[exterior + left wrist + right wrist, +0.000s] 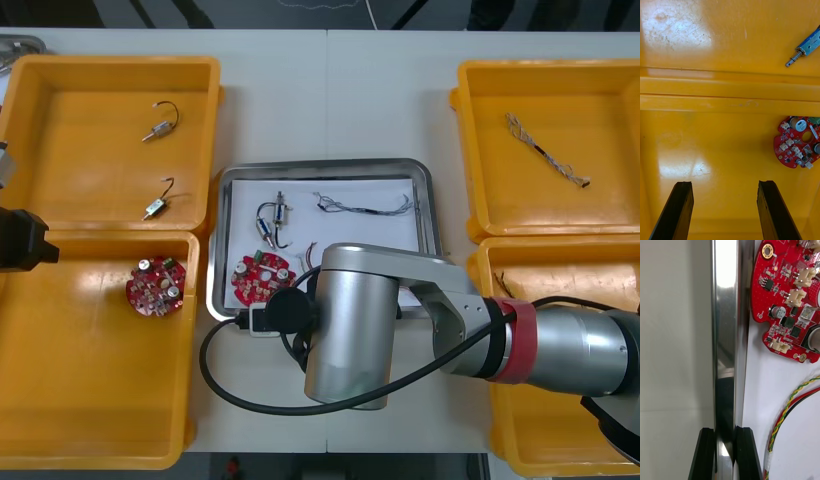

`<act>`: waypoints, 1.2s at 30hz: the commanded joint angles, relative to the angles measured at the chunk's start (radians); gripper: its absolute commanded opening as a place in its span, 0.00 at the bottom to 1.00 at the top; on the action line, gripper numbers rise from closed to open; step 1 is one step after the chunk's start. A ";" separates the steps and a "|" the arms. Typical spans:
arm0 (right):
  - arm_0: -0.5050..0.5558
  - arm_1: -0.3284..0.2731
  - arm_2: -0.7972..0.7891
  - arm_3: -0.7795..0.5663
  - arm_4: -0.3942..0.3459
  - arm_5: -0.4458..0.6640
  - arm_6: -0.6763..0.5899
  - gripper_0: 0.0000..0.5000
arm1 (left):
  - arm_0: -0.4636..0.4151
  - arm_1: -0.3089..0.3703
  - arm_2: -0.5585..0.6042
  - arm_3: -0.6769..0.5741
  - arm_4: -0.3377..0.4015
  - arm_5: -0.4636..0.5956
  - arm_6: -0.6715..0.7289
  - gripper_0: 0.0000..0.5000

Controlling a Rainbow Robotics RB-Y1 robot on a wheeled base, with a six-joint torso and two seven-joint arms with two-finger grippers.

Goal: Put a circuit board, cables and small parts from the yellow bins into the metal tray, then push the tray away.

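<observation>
Fingers of the right gripper are narrow, pinching the rim of the metal tray at the middle of its near side, one finger outside and one inside. Tray sits mid-counter between the yellow bins, white inside. In it: red circuit board near-left, red and yellow cable just beside it, small metal part with a black lead farther back, blue and white cable at far right. Left gripper hangs over the near-left bin, fingers wide, nothing between them. Second board lies in that bin's far-right corner. Far-left bin holds two loose small parts. Far-right bin holds one twisted cable.
</observation>
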 commanded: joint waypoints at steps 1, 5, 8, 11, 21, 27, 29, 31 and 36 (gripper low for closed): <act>-0.074 -0.011 -0.009 0.033 0.006 -0.019 -0.035 0.00 | 0.012 0.021 -0.016 -0.032 -0.010 -0.010 -0.116 1.00; -0.093 -0.011 -0.029 0.068 0.006 -0.030 -0.033 0.00 | 0.012 0.021 -0.016 -0.032 -0.010 -0.010 -0.116 1.00; -0.122 -0.006 -0.030 0.101 0.005 -0.036 -0.035 0.00 | 0.012 0.021 -0.016 -0.032 -0.010 -0.010 -0.116 1.00; -0.152 0.009 -0.032 0.138 0.005 -0.041 -0.033 0.00 | 0.012 0.021 -0.016 -0.032 -0.010 -0.010 -0.116 1.00; -0.245 0.031 -0.032 0.246 -0.018 -0.114 -0.024 0.00 | 0.012 0.021 -0.016 -0.032 -0.010 -0.010 -0.116 1.00; -0.287 0.034 -0.032 0.302 -0.032 -0.157 -0.019 0.00 | 0.012 0.021 -0.016 -0.032 -0.010 -0.010 -0.116 1.00; -0.297 0.034 -0.030 0.323 -0.032 -0.177 -0.018 0.00 | 0.012 0.021 -0.016 -0.032 -0.010 -0.010 -0.116 1.00; -0.317 0.035 -0.030 0.357 -0.032 -0.208 -0.015 0.00 | 0.012 0.021 -0.016 -0.032 -0.010 -0.010 -0.116 1.00; -0.356 0.051 -0.032 0.417 -0.034 -0.239 -0.007 0.00 | 0.012 0.021 -0.016 -0.032 -0.010 -0.010 -0.116 1.00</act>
